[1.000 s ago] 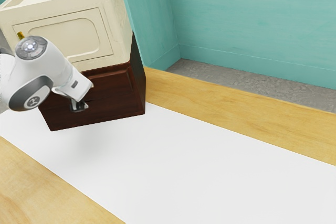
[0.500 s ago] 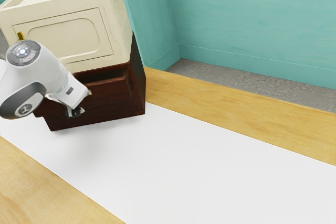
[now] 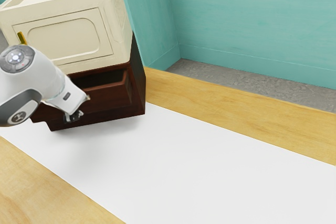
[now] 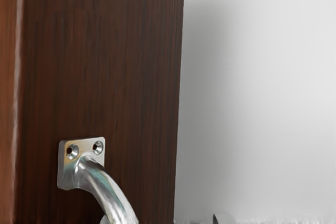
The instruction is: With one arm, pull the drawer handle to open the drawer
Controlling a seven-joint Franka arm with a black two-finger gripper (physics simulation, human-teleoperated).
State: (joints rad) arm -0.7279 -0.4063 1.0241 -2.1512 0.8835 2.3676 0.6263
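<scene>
At the exterior view's left, the white, rounded robot arm [image 3: 39, 85] reaches across the front of the cream plastic box [image 3: 68, 38], beside a small yellow upright piece [image 3: 22, 37]. Your black two-part claw [image 3: 74, 116] is low at the drawer front; whether it is clenched on the curved, polished metal handle [image 4: 111, 195] cannot be told. The handle runs from its screwed plate toward the claw. Next, the dark brown wooden drawer [image 3: 107, 98] stands partly out of its matching cabinet [image 3: 138, 77], its cavity visible. The step in hand is judged to be the pull: draw straight away from the cabinet, level and slow, without twisting, lest the handle slip or the drawer bind. Keep your wrist off the box, which rests on the cabinet and could shift if jerked. Farther right lie the white mat [image 3: 184, 156], the yellowish wooden surface [image 3: 220, 103] and the teal wall [image 3: 252, 14].
</scene>
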